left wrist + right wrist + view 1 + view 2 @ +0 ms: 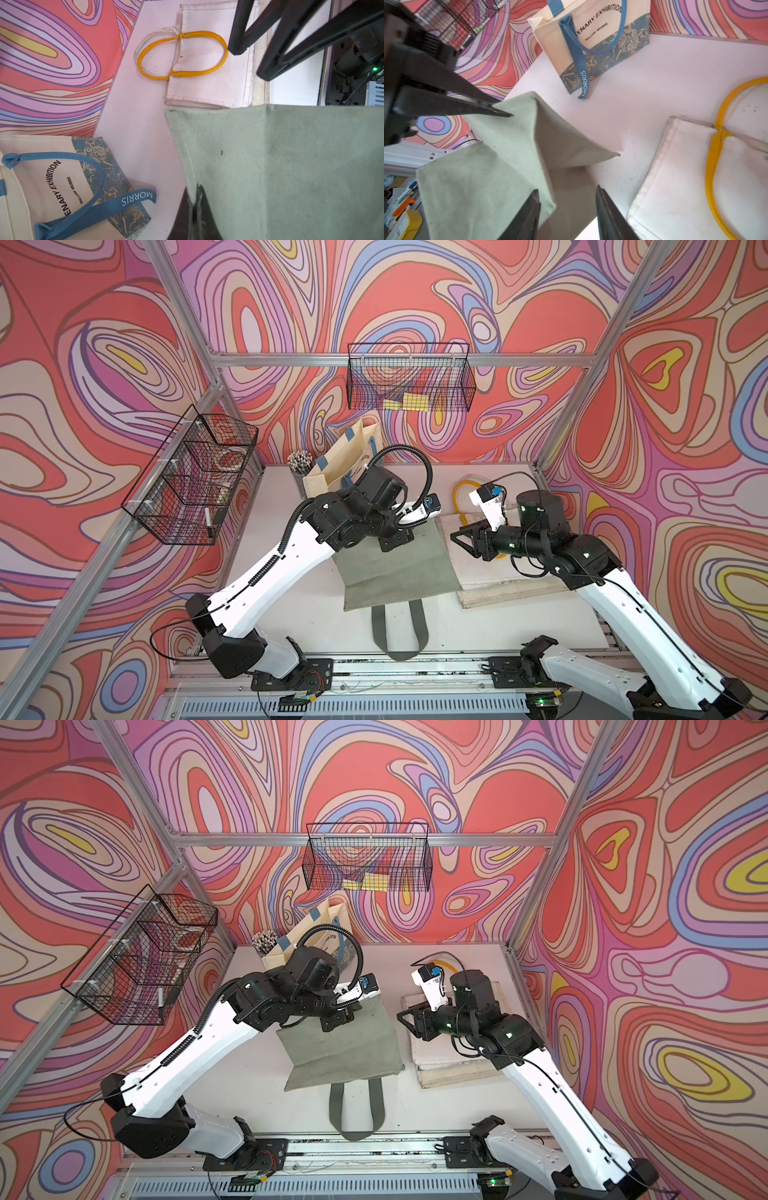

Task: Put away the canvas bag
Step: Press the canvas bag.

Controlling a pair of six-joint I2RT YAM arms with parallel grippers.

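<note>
A white tabletop [291, 614] is filling the lower middle of both top views. Walls [415, 290] printed with red, pink, lilac and yellow swirls are closing it in on three sides behind an aluminium frame [291, 359]. A black wire basket [409, 381] is hanging on the back wall in the upper centre of the frame, and a second wire basket [195, 477] is hanging on the side wall at centre left. A cream tote [340, 460] with blue handles is standing upright at the back of the table, just right of a cup of pencils [300, 462]. A white bag [498, 580] with yellow handles is lying flat at centre right.

The green canvas bag [395, 568] is hanging from the left gripper over the middle of the table, between the two arms, with its handles [399, 635] trailing toward the bottom edge of the frame. Its far part is held high above the surface while its near part is hanging down.

The left gripper [503, 112] is reaching in from the left of the frame over the bag's upper part. The right wrist view is showing its jaws pinched together on a lifted corner of the green cloth. The left wrist view is showing the cloth's hem caught between the fingers [180, 220].

The right gripper [457, 537] is hovering just right of the bag's upper-right edge, above the white bag. Its jaws are standing apart with nothing between them and pointing toward the green cloth.
</note>
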